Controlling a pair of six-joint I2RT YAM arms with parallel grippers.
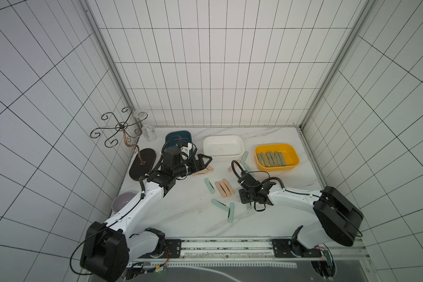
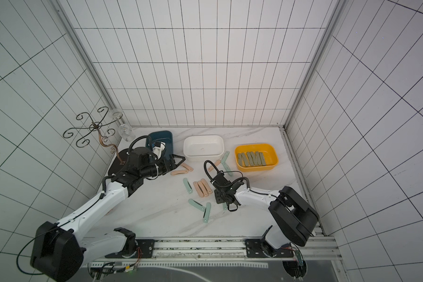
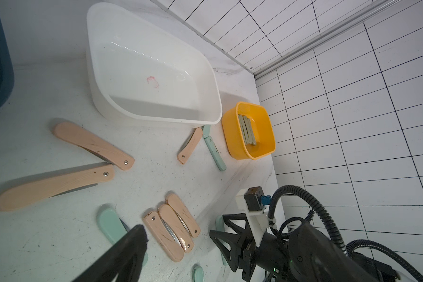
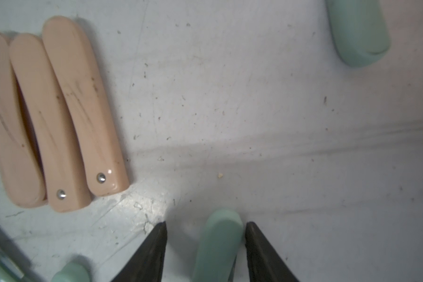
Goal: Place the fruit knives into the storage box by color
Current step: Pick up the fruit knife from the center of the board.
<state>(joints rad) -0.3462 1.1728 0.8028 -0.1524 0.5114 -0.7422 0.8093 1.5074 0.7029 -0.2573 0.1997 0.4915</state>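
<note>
In both top views the right gripper (image 1: pixel 247 204) is pointing straight down over a mint-green knife (image 1: pixel 248 208) on the marble table (image 1: pixel 181 219), just beside a peach trio (image 1: pixel 224 188). The left gripper (image 1: pixel 204 163) is hovering by two loose peach knives (image 1: pixel 200 172) near the white box (image 1: pixel 230 144); whether its jaws are parted I cannot tell from here. The olive-grey knives (image 1: pixel 271 159) are lying in the yellow box (image 1: pixel 276 168), so a mint one dropped there would be spoiling the sort.

In the left wrist view the white box is standing empty and both left fingers are showing, nothing against them. The two arms are working close together, so a carry toward the far boxes is risking a brush between them.

In the right wrist view the jaws are standing apart, astride the knife's rounded end: one fingertip (image 4: pixel 252 235) is sitting almost against it, the other well clear. Nothing is being gripped yet. Closing from this lopsided stance is likely shoving the knife sideways or spinning it on the smooth stone. So flat a bar is also offering the tips little edge, so it may be slipping free on the lift. A second mint knife (image 4: pixel 71 272) is lying near and could be getting nudged.
</note>
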